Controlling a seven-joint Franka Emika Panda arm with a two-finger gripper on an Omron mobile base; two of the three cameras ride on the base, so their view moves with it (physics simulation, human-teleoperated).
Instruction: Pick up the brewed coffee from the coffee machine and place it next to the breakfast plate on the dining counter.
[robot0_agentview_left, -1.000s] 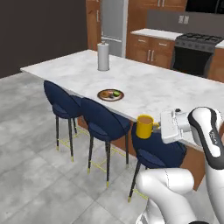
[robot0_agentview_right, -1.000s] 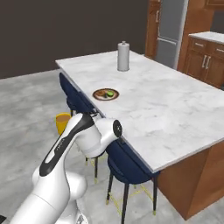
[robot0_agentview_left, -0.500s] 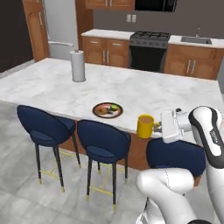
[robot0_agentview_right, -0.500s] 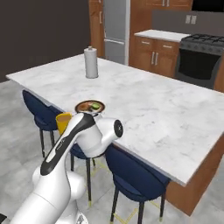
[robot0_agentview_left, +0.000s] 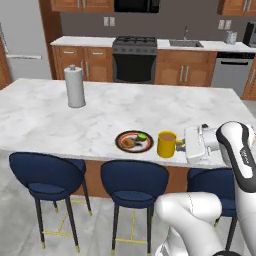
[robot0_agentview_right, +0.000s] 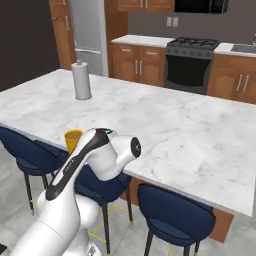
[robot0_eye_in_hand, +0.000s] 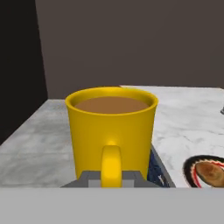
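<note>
I have the yellow mug (robot0_agentview_left: 166, 144) in the jaws (robot0_agentview_left: 181, 145), which are closed on its handle side; in the hand view the handle faces me between the two dark tips, and the brown coffee sits level near the rim of the mug (robot0_eye_in_hand: 111, 131). From the left base view the mug is upright at the near edge of the white marble bench (robot0_agentview_left: 40, 120), just beside the plate (robot0_agentview_left: 134, 141) on its right; I cannot tell whether its base touches the bench. The plate has a dark rim and carries a brown bun and a green piece. In the hand view the plate (robot0_eye_in_hand: 205, 171) shows at the lower right, close to the mug.

In the right base view my white arm covers most of the mug (robot0_agentview_right: 73, 140), which peeks out above the near bench edge. A grey paper-towel holder (robot0_agentview_left: 75, 86) stands upright further back on the bench, well apart from the plate. Three blue stools (robot0_agentview_left: 134, 185) line the near side under the bench edge. Behind the bench I see wooden cabinets and a black oven (robot0_agentview_left: 134, 61).
</note>
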